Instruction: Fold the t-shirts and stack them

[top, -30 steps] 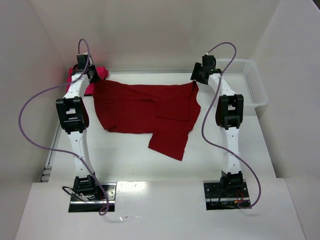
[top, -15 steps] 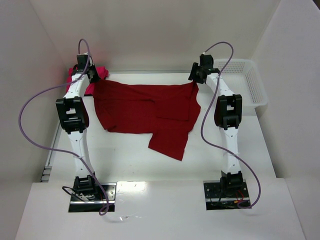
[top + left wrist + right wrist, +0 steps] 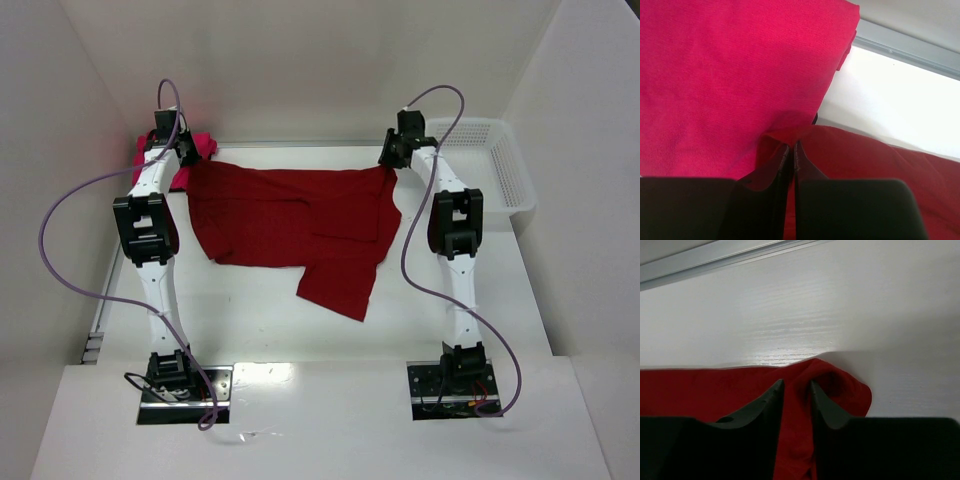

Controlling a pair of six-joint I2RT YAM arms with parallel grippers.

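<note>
The crimson t-shirt point(image 3: 290, 215) lies spread across the middle of the table, with one part trailing toward the front. The magenta-pink t-shirt point(image 3: 203, 146) lies bunched at the back left corner, partly under the left arm. My left gripper point(image 3: 186, 160) is shut on the crimson shirt's back left corner, right beside the pink shirt point(image 3: 730, 75); its jaws point(image 3: 791, 146) pinch a thin fold of crimson cloth point(image 3: 870, 160). My right gripper point(image 3: 391, 160) is closing on the back right corner; crimson cloth point(image 3: 700, 390) bunches between its jaws point(image 3: 796, 386).
A white mesh basket point(image 3: 500, 170) stands at the back right, just right of the right arm. A metal rail point(image 3: 715, 260) runs along the table's far edge close to both grippers. White walls enclose the table on the left, back and right.
The right gripper has shifted slightly left with the shirt corner in it. The left arm and the shirts have barely moved.
</note>
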